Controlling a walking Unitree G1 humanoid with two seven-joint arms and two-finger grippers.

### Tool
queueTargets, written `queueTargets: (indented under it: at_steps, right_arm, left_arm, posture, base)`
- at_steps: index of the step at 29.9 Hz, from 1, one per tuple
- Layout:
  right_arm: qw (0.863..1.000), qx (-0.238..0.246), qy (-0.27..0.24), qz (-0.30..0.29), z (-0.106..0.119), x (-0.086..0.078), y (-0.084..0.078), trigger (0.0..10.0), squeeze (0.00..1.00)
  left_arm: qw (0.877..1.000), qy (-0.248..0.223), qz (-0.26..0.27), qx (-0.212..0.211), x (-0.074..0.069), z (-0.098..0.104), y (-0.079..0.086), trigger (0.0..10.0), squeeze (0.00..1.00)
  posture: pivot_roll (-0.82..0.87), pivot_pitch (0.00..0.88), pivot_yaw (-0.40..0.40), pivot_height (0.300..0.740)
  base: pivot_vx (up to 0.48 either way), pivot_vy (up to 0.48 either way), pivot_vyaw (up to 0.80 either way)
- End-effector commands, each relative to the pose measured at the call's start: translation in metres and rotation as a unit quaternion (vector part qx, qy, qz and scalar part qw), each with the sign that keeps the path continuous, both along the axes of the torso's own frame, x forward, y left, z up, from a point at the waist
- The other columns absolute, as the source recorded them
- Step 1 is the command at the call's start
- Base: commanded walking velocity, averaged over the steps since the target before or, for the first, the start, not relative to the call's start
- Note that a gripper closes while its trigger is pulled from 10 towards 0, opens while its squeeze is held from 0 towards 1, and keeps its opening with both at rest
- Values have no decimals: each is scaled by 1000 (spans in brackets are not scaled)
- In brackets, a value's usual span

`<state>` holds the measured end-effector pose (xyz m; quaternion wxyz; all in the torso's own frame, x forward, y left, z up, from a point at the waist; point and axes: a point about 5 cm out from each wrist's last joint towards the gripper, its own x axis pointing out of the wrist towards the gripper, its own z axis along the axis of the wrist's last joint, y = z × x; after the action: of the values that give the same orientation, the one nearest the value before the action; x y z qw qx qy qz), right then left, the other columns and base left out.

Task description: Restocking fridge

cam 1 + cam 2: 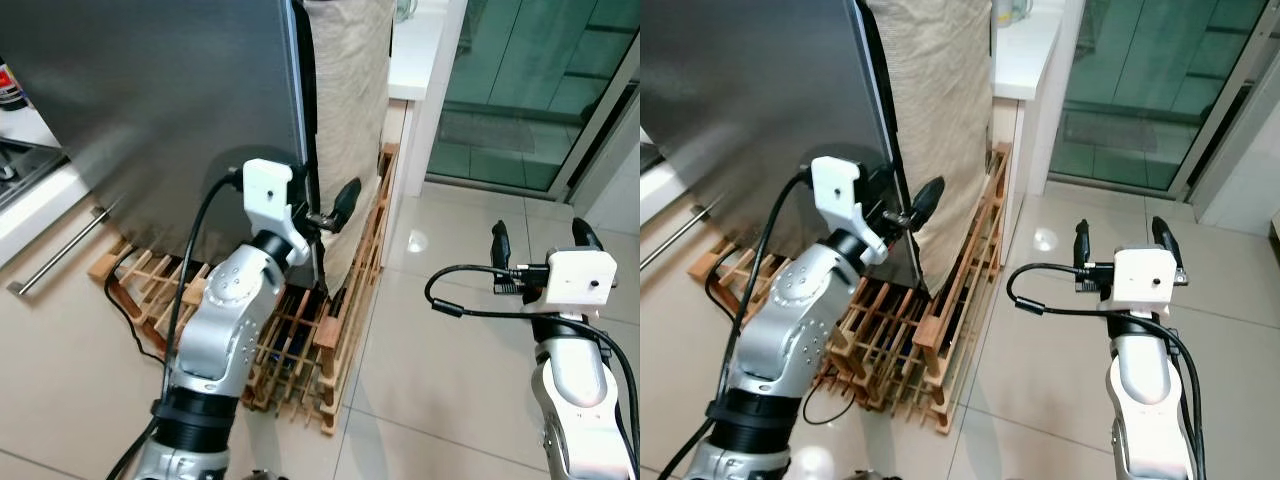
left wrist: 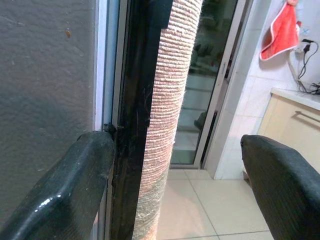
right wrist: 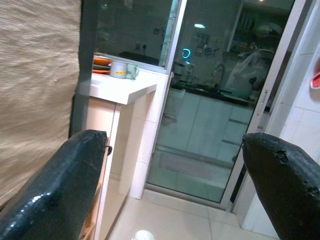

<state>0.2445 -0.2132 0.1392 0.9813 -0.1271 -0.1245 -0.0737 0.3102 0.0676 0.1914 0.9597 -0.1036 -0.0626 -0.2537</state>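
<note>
The left gripper point(image 1: 322, 212) has its two black fingers point(image 2: 65, 195) spread apart, one on each side of the dark edge of the fridge door point(image 1: 150, 110); in the left wrist view one finger lies against the door's grey face and black seal, the other stands clear on the far side of the cloth. The silver left arm rises from the near left toward that edge. The fridge door is a broad, dull grey metal panel that looks closed, with a black strip down its right edge. Just right of it hangs a coarse beige woven cloth point(image 1: 350, 90) covering the side of the fridge. The fridge stands on a slatted wooden pallet point(image 1: 340, 330) on the pale tiled floor point(image 1: 440, 340).

The right gripper point(image 1: 541, 238) hangs over the tiles well to the right of the fridge, fingers point(image 3: 60, 190) wide apart and holding nothing. Beyond it are a white counter point(image 3: 125, 90) with a mug point(image 3: 119, 69) and a glass sliding door point(image 1: 520, 90).
</note>
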Motion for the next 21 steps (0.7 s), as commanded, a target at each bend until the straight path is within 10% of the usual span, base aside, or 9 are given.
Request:
queueTargets:
  at_steps: [1,5,12,18,19,21]
  right_arm:
    - [1000,3,-1,8,3,-1,3,10000,0]
    - [1000,3,0,9,3,0,3,10000,0]
    - [1000,8,-2,12,7,4,1,10000,0]
    - [1000,14,-5,-4,9,6,-7,10000,0]
    - [1000,15,-3,-14,8,4,-11,10000,0]
    - [1000,16,-2,-18,7,3,-12,10000,0]
  left_arm:
    - [1000,25,14,-9,7,0,2,10000,0]
    - [999,29,-7,-12,8,2,-10,10000,0]
    - [977,13,-211,22,7,14,-85,10000,0]
    - [941,-26,-338,-20,-11,42,-132,10000,0]
    - [905,-45,-419,-55,-36,59,-161,10000,0]
    - [889,-56,-450,-61,-48,64,-171,10000,0]
  posture:
    - [-180,0,76,740]
    - [-178,0,70,740]
    - [-185,0,61,740]
    - [-207,0,79,740]
    - [-227,0,88,740]
    - [-232,0,91,740]
  base:
    - [0,0,0]
    - [0,0,0]
    - [0,0,0]
    - [0,0,0]
    - [0,0,0]
    - [0,0,0]
